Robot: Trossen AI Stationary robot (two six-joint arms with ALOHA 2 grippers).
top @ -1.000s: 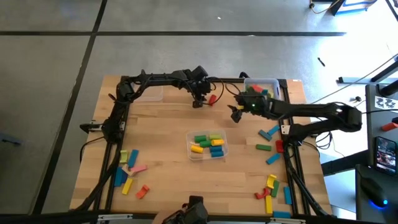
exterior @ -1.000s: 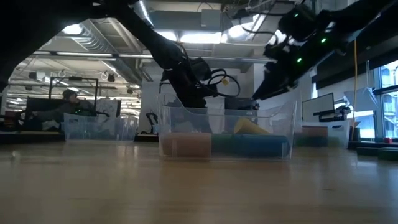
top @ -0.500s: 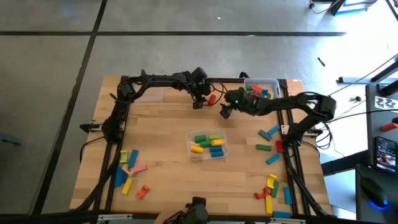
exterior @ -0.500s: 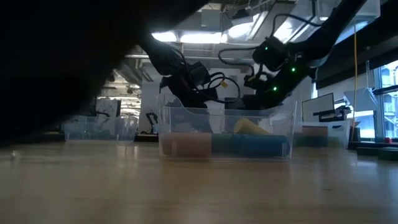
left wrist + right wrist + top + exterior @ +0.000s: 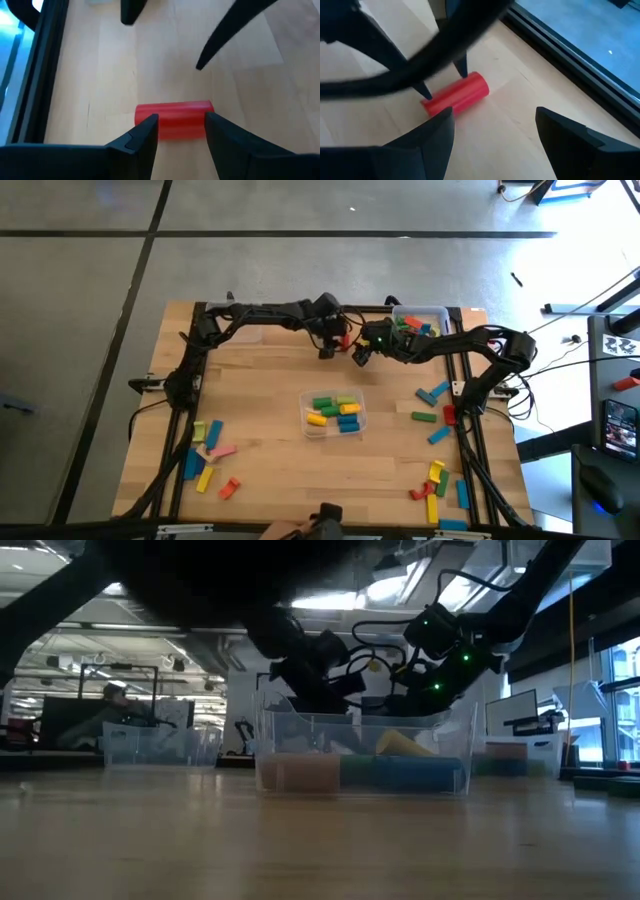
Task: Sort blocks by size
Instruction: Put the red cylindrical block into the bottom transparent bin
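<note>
A red cylinder block [image 5: 174, 119] lies on its side on the wood near the table's far edge, also seen in the high view [image 5: 344, 339]. My left gripper [image 5: 181, 117] is open and slants down, its two fingertips standing at one long side of the block. My right gripper [image 5: 494, 112] is open wide and hangs just right of the block [image 5: 457, 95], fingers apart and off it. In the high view the left gripper [image 5: 328, 345] and the right gripper [image 5: 360, 356] face each other across the block. My left gripper has its fingertips [image 5: 463, 74] right at the red block's long side [image 5: 150, 112], slanting down from the table's left. The block lies flat on the table, wider than the gap between the fingers. Whether the tips touch it I cannot tell.
A clear bin [image 5: 335, 413] with several blocks sits mid-table. Another bin [image 5: 420, 320] with blocks is at the far right, and a clear bin [image 5: 242, 330] at the far left. Loose blocks lie near left [image 5: 208, 452], at the right [image 5: 430, 395] and near right [image 5: 437, 480].
My right gripper has come down and gone toward the table's left, ending close to the red block, still open. My left gripper has shifted a little toward the block and tipped further down. The block has stayed where it was.
</note>
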